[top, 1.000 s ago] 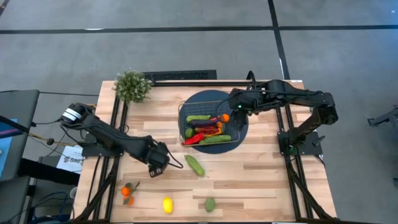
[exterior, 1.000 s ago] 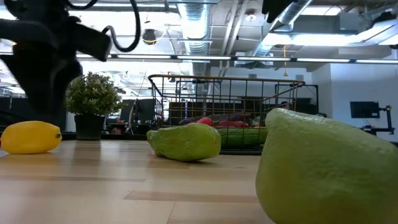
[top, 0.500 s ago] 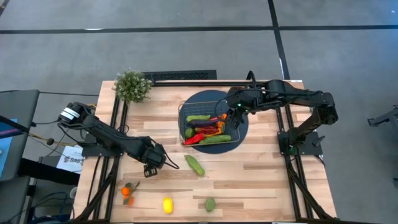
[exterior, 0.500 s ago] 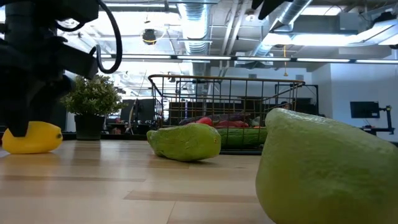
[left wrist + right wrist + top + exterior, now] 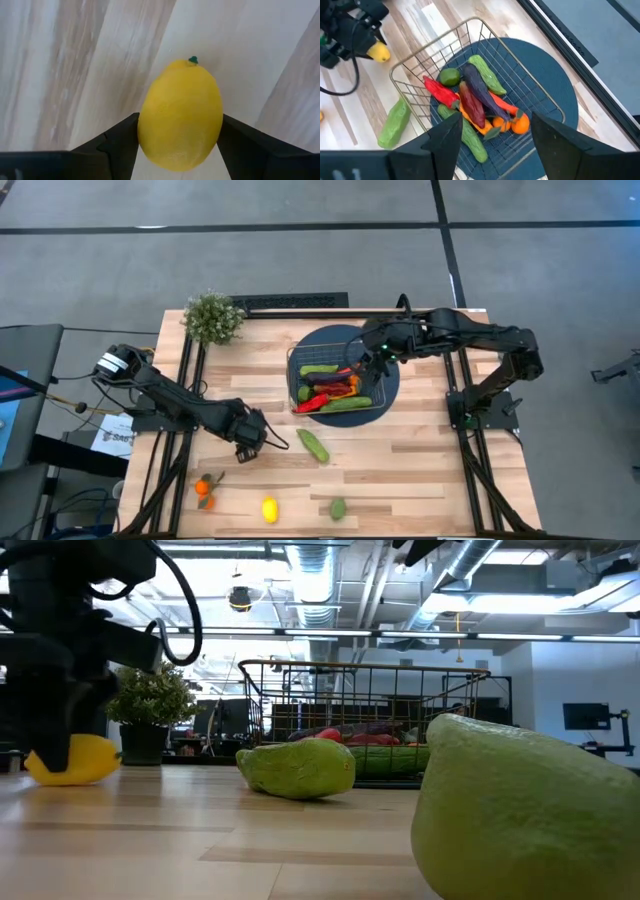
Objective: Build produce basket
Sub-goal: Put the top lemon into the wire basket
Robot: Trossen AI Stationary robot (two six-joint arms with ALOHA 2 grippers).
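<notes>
From above, the left gripper [image 5: 247, 444] hides what it pinches; one cucumber [image 5: 313, 445] lies just beside it. The right gripper [image 5: 362, 363], spread, hovers over the basket [image 5: 296, 364]. Its wrist camera shows a lemon [image 5: 379, 51] under the left arm. The left wrist camera shows both fingers [image 5: 118, 142] touching it.

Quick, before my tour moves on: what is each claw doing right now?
Left gripper: jaws closed on a yellow lemon.
Right gripper: jaws open, holding nothing, above the basket.
</notes>
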